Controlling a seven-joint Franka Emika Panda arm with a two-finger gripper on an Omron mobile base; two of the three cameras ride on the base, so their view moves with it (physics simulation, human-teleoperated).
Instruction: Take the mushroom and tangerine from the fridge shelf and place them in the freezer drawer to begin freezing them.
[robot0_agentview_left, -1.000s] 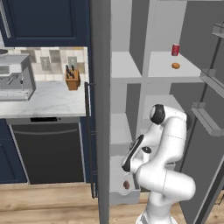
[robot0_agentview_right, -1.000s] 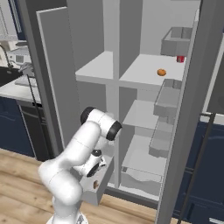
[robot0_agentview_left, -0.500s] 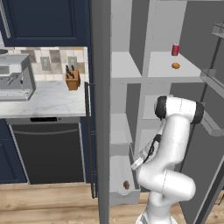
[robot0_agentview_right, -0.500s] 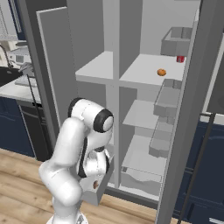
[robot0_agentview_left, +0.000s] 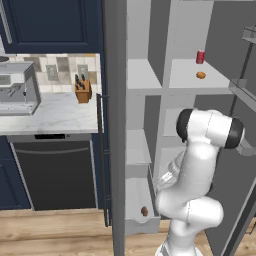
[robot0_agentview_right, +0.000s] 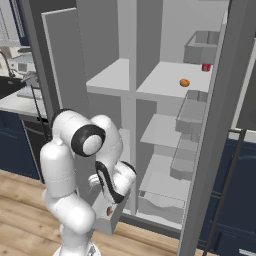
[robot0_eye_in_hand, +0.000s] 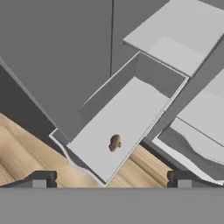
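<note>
While the mushroom (robot0_eye_in_hand: 115, 142) is lying loose near the front edge of the freezer drawer (robot0_eye_in_hand: 131, 109), the gripper (robot0_eye_in_hand: 109, 179) is hovering above it with both fingers spread wide and nothing held. Since a moment ago the gripper has stayed at about the same height, so little of the job is judged done. The tangerine (robot0_agentview_left: 201, 75) is being left on the fridge shelf (robot0_agentview_left: 210, 82), near its right edge beside the red can (robot0_agentview_left: 200, 56).

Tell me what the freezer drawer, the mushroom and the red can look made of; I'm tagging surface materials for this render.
Freezer drawer: seemingly matte pale-grey plastic, flat and uniform with no shine. Mushroom, lying in the drawer: dull reddish-brown, organic-looking, lumpy and unglossy. Red can on the fridge shelf: possibly painted metal, judging by its smooth cylinder with a paler top, though it is too small to be sure.
</note>
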